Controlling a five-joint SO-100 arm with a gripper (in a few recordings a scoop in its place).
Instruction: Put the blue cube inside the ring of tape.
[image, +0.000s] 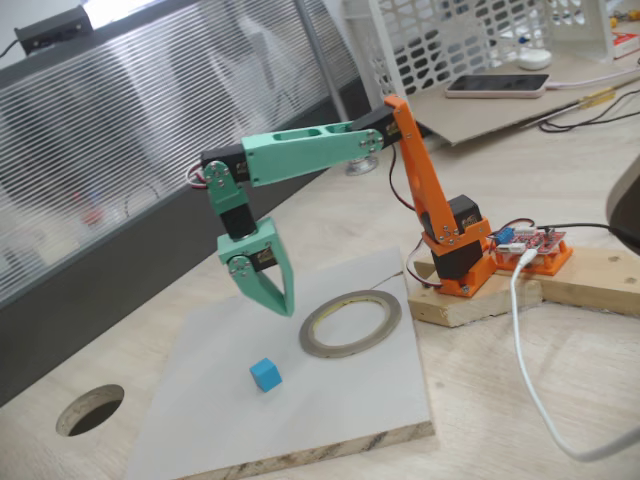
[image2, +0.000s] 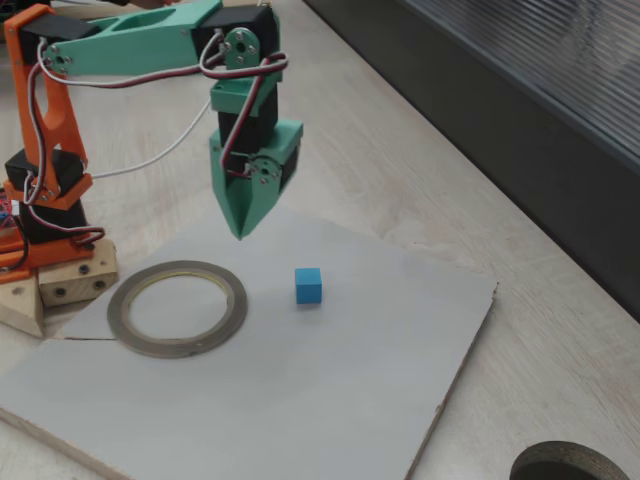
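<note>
The blue cube sits alone on the pale grey board, flat on one face, with open space all round it. That leaves room for fingers to come down on either side. The ring of tape lies flat on the same board, near the cube but clearly apart from it, closer to the arm's orange base. Its wide opening faces up, so a small cube could be dropped straight in.

The pincer hangs in the air above the board, tips pointing down, holding nothing. In both fixed views its green fingers meet at a single point, so it looks closed, or very nearly so. It is raised well clear of the board, near the far edge, and is above neither the cube nor the ring.

Judging from this, the task has not really started: the cube is outside the ring and untouched. The next move likely calls for opening the fingers, shifting over the cube and lowering around it. The cube is small, so a slightly off-centre descent could nudge it aside instead of catching it.

A round hole cut in the wooden tabletop lies off the board and is no part of this.
</note>
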